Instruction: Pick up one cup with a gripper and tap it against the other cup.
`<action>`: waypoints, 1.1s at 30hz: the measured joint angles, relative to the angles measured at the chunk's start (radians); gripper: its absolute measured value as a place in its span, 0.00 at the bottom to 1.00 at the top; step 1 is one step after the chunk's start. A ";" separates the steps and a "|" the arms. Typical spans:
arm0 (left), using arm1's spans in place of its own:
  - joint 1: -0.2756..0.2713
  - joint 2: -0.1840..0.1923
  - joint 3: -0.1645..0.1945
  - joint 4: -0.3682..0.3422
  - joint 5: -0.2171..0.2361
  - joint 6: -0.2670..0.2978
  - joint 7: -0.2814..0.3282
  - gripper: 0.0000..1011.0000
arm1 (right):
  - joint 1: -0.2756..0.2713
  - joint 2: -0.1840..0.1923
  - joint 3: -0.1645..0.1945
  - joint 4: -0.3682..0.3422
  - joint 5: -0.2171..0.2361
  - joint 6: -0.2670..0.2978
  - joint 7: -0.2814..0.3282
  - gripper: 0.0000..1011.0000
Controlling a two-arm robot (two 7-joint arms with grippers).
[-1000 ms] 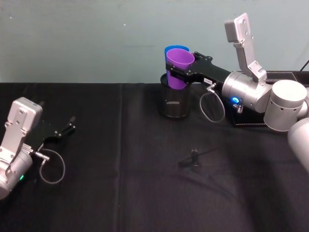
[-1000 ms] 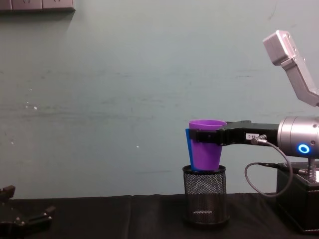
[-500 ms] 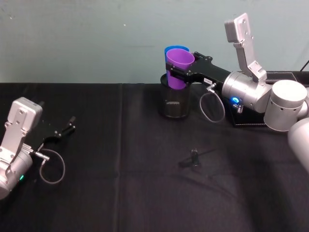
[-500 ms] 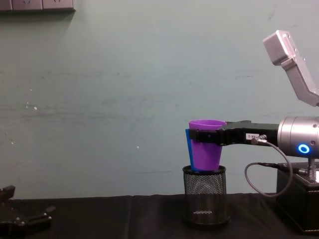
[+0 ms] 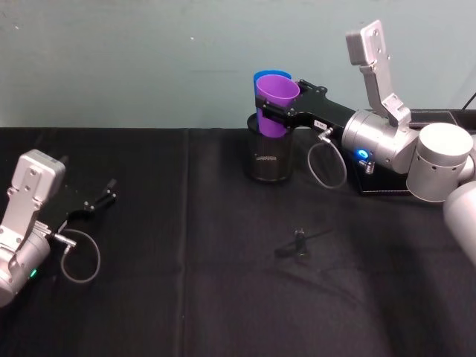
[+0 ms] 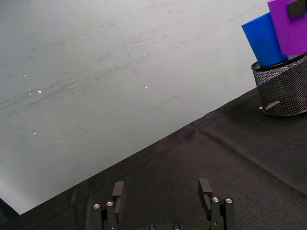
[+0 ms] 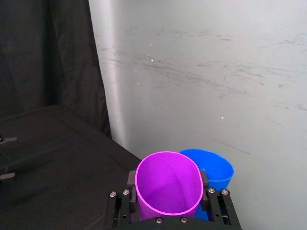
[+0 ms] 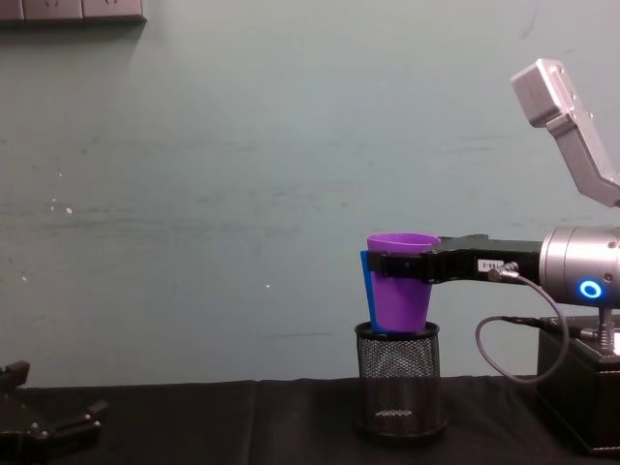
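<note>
1. The right gripper point(image 8: 397, 264) reaches out level from the right side, at the far end of the table point(image 5: 186, 282) near the wall. A small white label sits on its body and a blue ring light glows on the arm behind it.
2. Its jaws are closed on the purple cup point(image 8: 402, 291), one on each side just below the rim. The right wrist view shows the cup's open mouth between the two fingers point(image 7: 205, 179).
3. The purple cup is upright. Its base dips just inside the rim of the black mesh holder point(image 8: 397, 378).
4. The blue cup point(image 6: 264, 39) stands in the same holder on the wall side, leaning slightly. It is directly beside the purple cup, but the pictures do not show whether the two are in contact.
5. The left gripper point(image 5: 106, 192) sits low over the table at the near left, well apart from both cups. Its jaws are spread wide with nothing between them.
6. A small black object point(image 5: 299, 242) lies on the cloth nearer the robot than the holder.
7. A black box point(image 8: 581, 387) stands under the right arm.
</note>
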 joint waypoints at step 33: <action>0.000 0.000 0.000 0.000 0.000 0.000 0.000 0.99 | 0.000 0.000 0.000 0.000 0.000 0.000 0.000 0.71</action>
